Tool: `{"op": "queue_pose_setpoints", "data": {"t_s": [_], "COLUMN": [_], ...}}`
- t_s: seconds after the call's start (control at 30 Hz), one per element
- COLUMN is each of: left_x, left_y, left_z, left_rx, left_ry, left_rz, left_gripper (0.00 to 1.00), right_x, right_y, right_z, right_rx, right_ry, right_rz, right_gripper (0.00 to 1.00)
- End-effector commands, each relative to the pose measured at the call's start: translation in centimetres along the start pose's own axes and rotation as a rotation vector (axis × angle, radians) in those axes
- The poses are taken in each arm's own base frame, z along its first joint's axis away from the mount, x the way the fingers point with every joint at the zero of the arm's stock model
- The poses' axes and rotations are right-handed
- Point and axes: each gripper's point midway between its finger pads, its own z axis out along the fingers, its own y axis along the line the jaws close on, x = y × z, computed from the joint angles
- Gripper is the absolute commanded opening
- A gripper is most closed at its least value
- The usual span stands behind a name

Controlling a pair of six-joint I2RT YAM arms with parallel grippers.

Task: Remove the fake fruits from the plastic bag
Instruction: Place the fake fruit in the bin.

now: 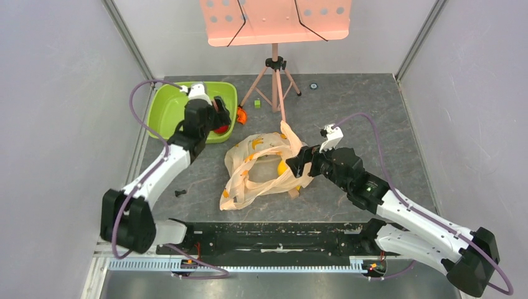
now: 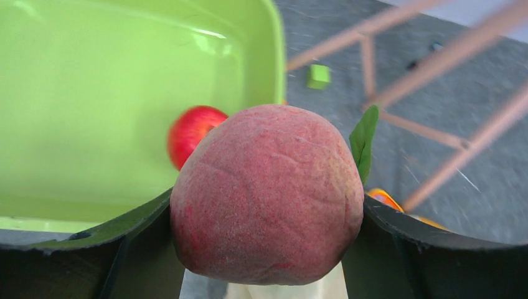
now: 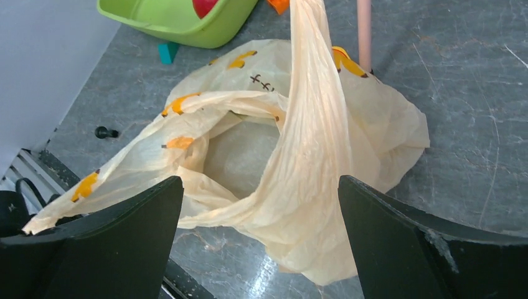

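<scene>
My left gripper (image 1: 219,123) is shut on a pinkish peach (image 2: 268,193) with a green leaf and holds it over the right rim of the lime green tub (image 1: 168,106). A glossy red apple (image 2: 193,131) lies in the tub (image 2: 93,93). The crinkly beige plastic bag (image 1: 249,171) lies mid-table, its mouth open, one handle stretched up toward the stand. A yellow fruit (image 1: 282,167) shows inside it; it is hidden in the right wrist view. My right gripper (image 1: 297,167) is open and empty just above the bag (image 3: 311,143), its jaws wide apart (image 3: 259,187).
A pink music stand (image 1: 275,22) stands at the back on tripod legs (image 1: 274,81). A small green cube (image 1: 257,103) and an orange object (image 1: 241,116) lie right of the tub. A teal cube (image 3: 167,52) and a black screw (image 1: 180,192) lie near the bag. Grey walls on both sides.
</scene>
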Motion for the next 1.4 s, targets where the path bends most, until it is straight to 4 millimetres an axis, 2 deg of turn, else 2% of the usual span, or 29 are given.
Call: {"op": "queue_pose_setpoints", "data": {"t_s": [0.0, 0.13, 0.27, 0.5, 0.67, 0.77, 0.87, 0.97, 1.03, 1.2, 1.37], "left_x": [-2.0, -1.7, -0.5, 3.0, 5.4, 6.5, 7.2, 7.1, 6.6, 4.3, 1.7], "left_y": [4.3, 8.6, 11.3, 13.4, 14.7, 15.3, 15.5, 15.4, 15.1, 14.1, 13.4], "left_z": [3.3, 6.1, 9.0, 13.0, 14.1, 14.3, 14.4, 14.4, 14.4, 13.7, 12.3], "left_rx": [-0.118, -0.217, -0.273, -0.351, -0.405, -0.429, -0.436, -0.428, -0.416, -0.381, -0.37], "left_ry": [0.01, 0.042, 0.082, 0.192, 0.261, 0.293, 0.318, 0.317, 0.31, 0.273, 0.256], "left_rz": [-0.151, -0.217, -0.265, -0.256, -0.229, -0.212, -0.209, -0.213, -0.217, -0.227, -0.224], "left_gripper": [0.45, 0.46, 0.45, 0.45, 0.46, 0.51, 0.62, 0.77, 0.82, 0.99, 1.0], "right_x": [0.3, 1.5, 2.1, 2.2, 2.5, 2.6, 2.4, 2.0, 1.4, 0.2, -0.7], "right_y": [-1.0, -1.7, -2.2, -2.9, -3.0, -2.8, -2.7, -2.6, -2.7, -2.6, -2.4], "right_z": [-0.6, -0.8, -1.1, -1.7, -1.6, -1.5, -1.3, -1.4, -1.6, -2.1, -2.5], "right_rx": [0.031, 0.051, 0.061, 0.085, 0.086, 0.081, 0.075, 0.075, 0.081, 0.087, 0.088], "right_ry": [0.001, 0.05, 0.076, 0.089, 0.099, 0.106, 0.11, 0.104, 0.09, 0.078, 0.077], "right_rz": [-0.025, -0.068, -0.114, -0.156, -0.16, -0.165, -0.178, -0.195, -0.207, -0.25, -0.268], "right_gripper": [0.98, 0.98, 0.98, 0.98, 0.98, 0.98, 0.98, 0.98, 0.98, 0.98, 0.98]}}
